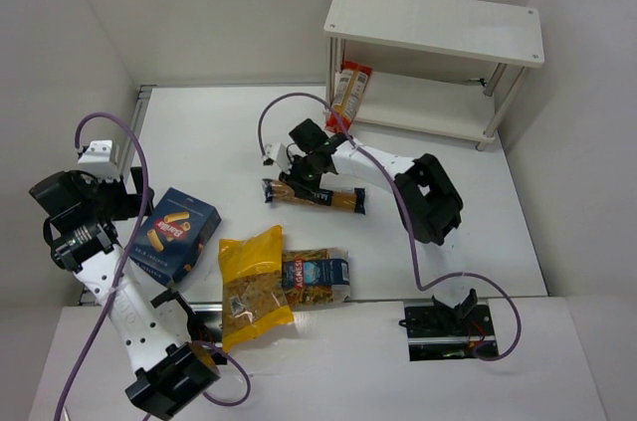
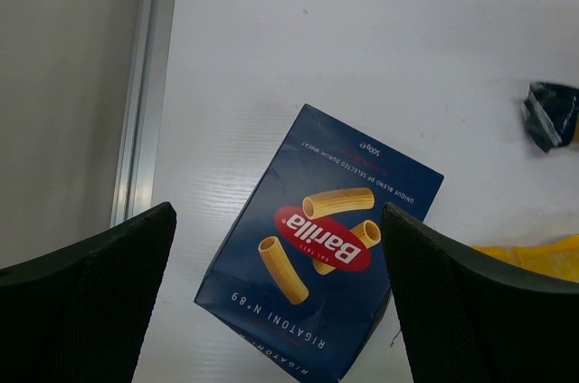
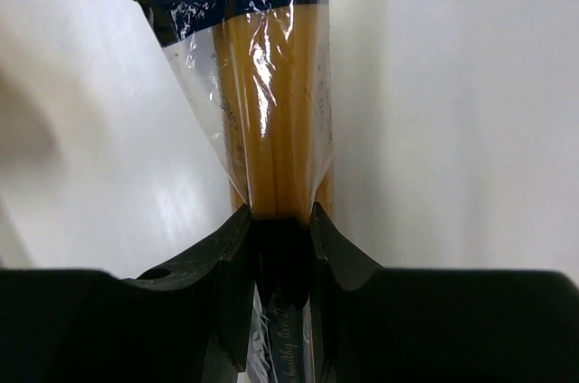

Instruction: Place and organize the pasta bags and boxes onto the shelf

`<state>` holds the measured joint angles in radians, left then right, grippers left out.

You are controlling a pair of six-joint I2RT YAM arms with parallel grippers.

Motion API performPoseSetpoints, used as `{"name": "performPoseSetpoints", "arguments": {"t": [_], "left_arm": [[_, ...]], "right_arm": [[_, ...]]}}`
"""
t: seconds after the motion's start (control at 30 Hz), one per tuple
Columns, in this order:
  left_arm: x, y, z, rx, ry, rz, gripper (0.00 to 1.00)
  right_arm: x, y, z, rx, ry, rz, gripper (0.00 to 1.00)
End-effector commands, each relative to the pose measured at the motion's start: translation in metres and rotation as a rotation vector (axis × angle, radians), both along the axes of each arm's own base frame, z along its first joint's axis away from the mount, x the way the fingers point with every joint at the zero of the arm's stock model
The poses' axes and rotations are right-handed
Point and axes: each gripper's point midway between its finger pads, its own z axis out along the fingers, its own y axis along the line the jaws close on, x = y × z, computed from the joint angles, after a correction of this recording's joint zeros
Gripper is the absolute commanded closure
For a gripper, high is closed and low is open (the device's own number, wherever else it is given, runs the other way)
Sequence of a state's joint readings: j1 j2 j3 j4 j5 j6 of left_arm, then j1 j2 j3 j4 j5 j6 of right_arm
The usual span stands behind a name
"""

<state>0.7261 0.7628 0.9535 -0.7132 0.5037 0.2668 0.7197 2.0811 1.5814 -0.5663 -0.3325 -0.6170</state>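
Across the white tabletop (image 1: 219, 132) you have five pasta packs and one shelf (image 1: 438, 23), counted from the top view. Four packs lie on the tabletop:

- One dark blue box (image 1: 174, 234) at about 8 o'clock.
- One yellow bag (image 1: 253, 285) at 6 o'clock.
- One clear blue-labelled bag (image 1: 317, 277) touching the yellow bag's 3 o'clock side.
- One long spaghetti pack (image 1: 317, 196) near the centre, lying roughly 9-to-3.

The fifth, a red-and-white narrow pack (image 1: 349, 93), stands leaning on the shelf's lower tier at its 9 o'clock end. The shelf sits at 1 o'clock by the far wall. It is white, with two tiers on thin metal legs.

The tabletop is plain and matte, boxed in by pale walls (image 1: 199, 3) at 9, 12 and 3 o'clock. A silver rail (image 2: 145, 84) runs along its 9 o'clock edge.

Your right hand (image 3: 280, 220) is pinching the spaghetti pack. Both black fingers (image 3: 226, 256) press against the wrapper's sides with the noodles between them. They grip towards the pack's 9 o'clock end, and the sealed flap shows beyond the fingertips. You cannot tell whether the pack is off the tabletop.

Your left hand (image 2: 279, 220) is spread wide and holds nothing. It hangs above the dark blue box. The box lies flat, logo up, and in the wrist view it shows between the two fingers, apart from both.
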Motion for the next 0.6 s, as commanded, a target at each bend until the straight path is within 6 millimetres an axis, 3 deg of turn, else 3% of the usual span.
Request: {"name": "performPoseSetpoints", "arguments": {"t": [0.0,0.07,0.1,0.17,0.23,0.3,0.43,0.47,0.5,0.57], "left_arm": [[0.001,-0.002,0.006,0.03,-0.027,-0.032,0.01],[0.0,-0.004,0.008,0.033,-0.037,-0.04,0.01],[0.0,-0.004,0.008,0.033,-0.037,-0.04,0.01],[0.0,-0.004,0.008,0.033,-0.037,-0.04,0.01],[0.0,-0.004,0.008,0.041,-0.036,-0.044,0.01],[0.0,-0.004,0.008,0.041,-0.036,-0.044,0.01],[-0.001,-0.005,0.01,0.047,-0.043,-0.044,0.01],[-0.001,-0.005,0.01,0.047,-0.043,-0.044,0.01],[-0.001,-0.005,0.01,0.047,-0.043,-0.044,0.01],[-0.002,-0.005,0.009,0.038,-0.039,-0.043,0.01]], "right_arm": [[0.061,0.039,0.053,0.179,-0.146,-0.185,1.0],[0.065,0.044,0.048,0.177,-0.124,-0.204,0.96],[0.069,0.048,0.054,0.186,-0.132,-0.204,0.86],[0.064,0.048,0.052,0.18,-0.12,-0.173,0.46],[0.058,0.038,0.047,0.169,-0.11,-0.141,0.33],[0.047,0.032,0.043,0.153,-0.098,-0.099,0.27],[0.024,-0.009,0.023,0.092,-0.023,-0.032,0.26],[0.024,-0.016,0.02,0.088,-0.026,-0.014,0.26],[0.028,-0.031,0.017,0.079,-0.014,-0.03,0.14],[0.028,-0.056,0.01,0.064,-0.011,-0.031,0.14]]}}
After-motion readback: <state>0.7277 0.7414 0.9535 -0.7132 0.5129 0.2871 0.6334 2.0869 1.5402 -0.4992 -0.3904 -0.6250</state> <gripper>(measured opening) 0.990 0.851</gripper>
